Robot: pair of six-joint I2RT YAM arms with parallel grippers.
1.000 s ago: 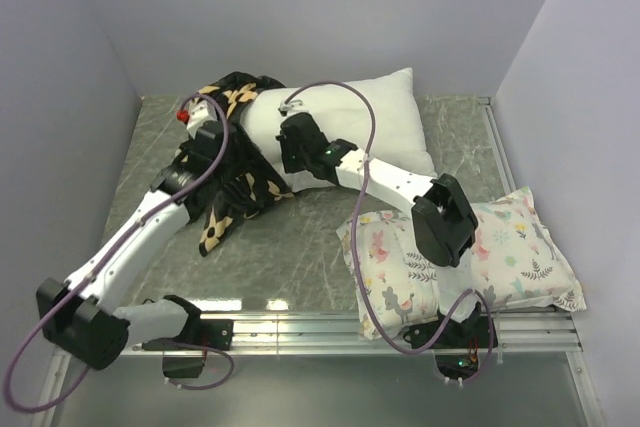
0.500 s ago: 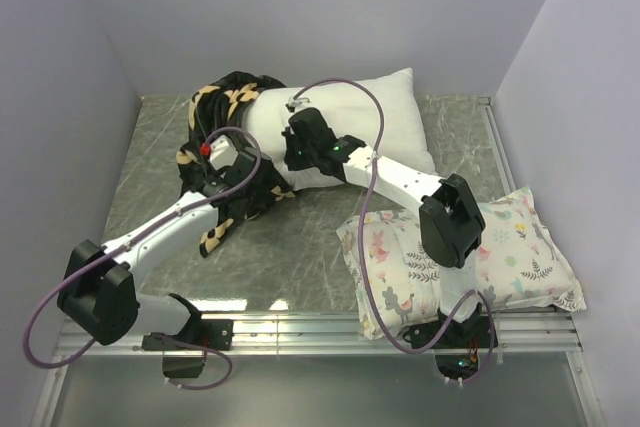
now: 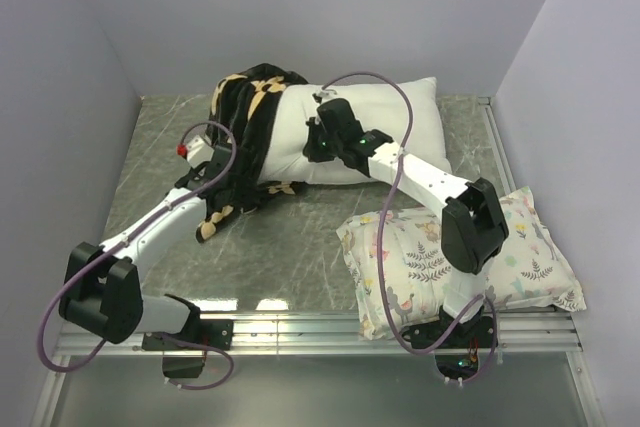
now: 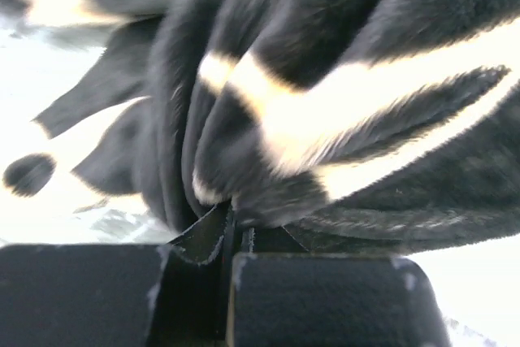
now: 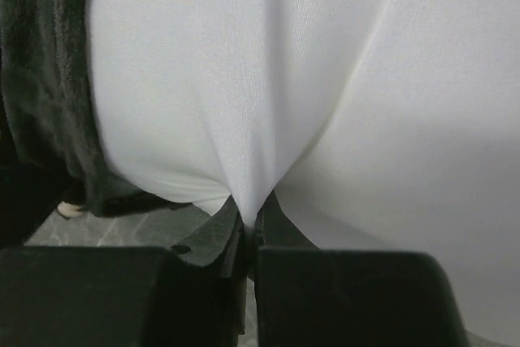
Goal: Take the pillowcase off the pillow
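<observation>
The plain white pillow (image 3: 385, 122) lies at the back of the table, its left end still inside the black pillowcase (image 3: 245, 127) with tan motifs. The bunched pillowcase drapes from the pillow's left end down to the table. My left gripper (image 3: 215, 169) is shut on a fold of the pillowcase (image 4: 325, 119), pinched at the jaw tips (image 4: 236, 229). My right gripper (image 3: 322, 147) is shut on a pinch of the white pillow (image 5: 268, 79) near its front edge, the cloth pulled into a peak at the gripper (image 5: 250, 217). Dark pillowcase (image 5: 41, 79) shows at the left of the right wrist view.
A smaller white pillow with pastel floral print (image 3: 460, 257) lies at the front right, under the right arm's elbow. Grey walls close in the marble-patterned table (image 3: 300, 247) on three sides. A metal rail (image 3: 320, 332) runs along the near edge.
The left gripper has closed on the pillowcase after standing open. The right gripper has carried the pillow right and back, so more white pillow shows out of the case.
</observation>
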